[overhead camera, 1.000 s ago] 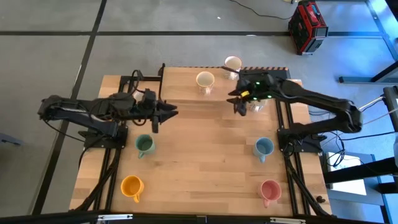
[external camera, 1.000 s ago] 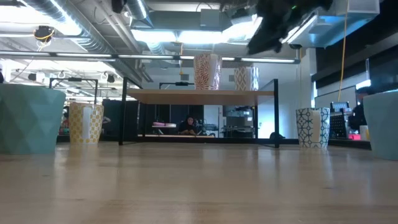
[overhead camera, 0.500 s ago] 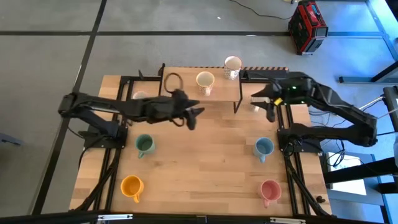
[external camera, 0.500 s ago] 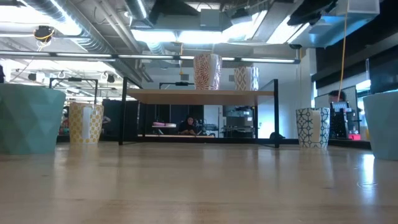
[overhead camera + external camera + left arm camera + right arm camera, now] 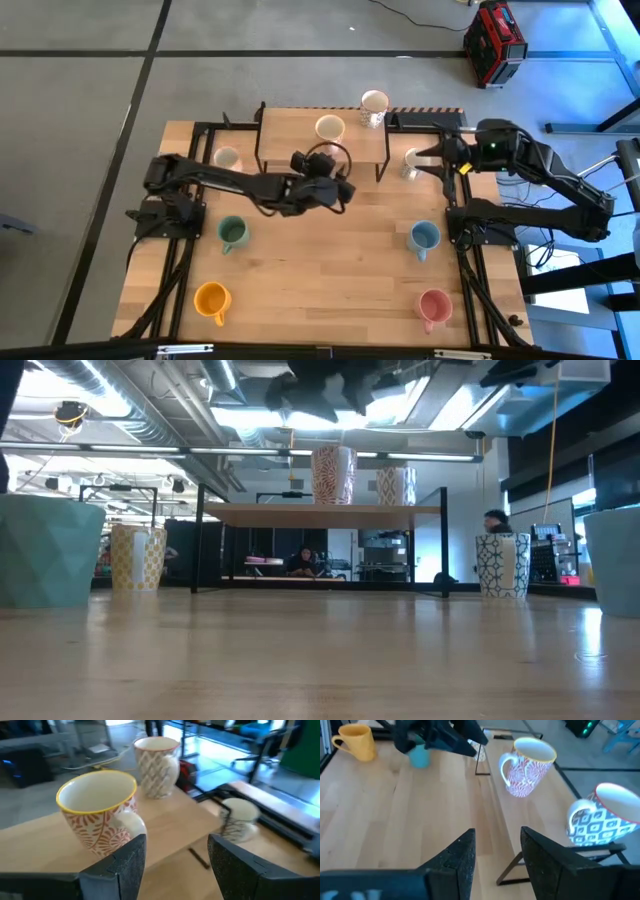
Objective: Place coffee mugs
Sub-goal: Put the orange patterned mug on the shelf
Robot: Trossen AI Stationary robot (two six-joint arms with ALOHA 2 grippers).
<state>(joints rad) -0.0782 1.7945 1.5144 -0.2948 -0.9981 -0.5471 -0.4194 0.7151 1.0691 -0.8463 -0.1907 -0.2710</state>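
A wooden shelf (image 5: 300, 150) stands at the table's far middle. On it are a red-patterned mug (image 5: 329, 128) (image 5: 100, 812) and a grey-blue patterned mug (image 5: 374, 102) (image 5: 157, 766). My left gripper (image 5: 346, 192) (image 5: 175, 865) hovers open and empty in front of the shelf's near edge, pointing at the red-patterned mug. My right gripper (image 5: 438, 162) (image 5: 497, 860) is open and empty, just right of a white mug (image 5: 411, 162) that stands on the table. Another white mug (image 5: 228, 158) stands left of the shelf. Green (image 5: 233, 234), orange (image 5: 211, 298), blue (image 5: 424, 238) and pink (image 5: 434, 306) mugs stand nearer.
Black rails (image 5: 462, 250) run along both sides of the table beside the arm bases. The shelf's thin black legs (image 5: 380, 165) stand near both grippers. Bare wood lies in the table's middle and near part (image 5: 325, 270). A red box (image 5: 494, 42) sits on the floor beyond.
My left gripper has swung from the table's left side toward the right and has turned, ending in front of the shelf near the table's middle. My right gripper has drawn back toward the table's right edge, off the white mug, which stands where it was.
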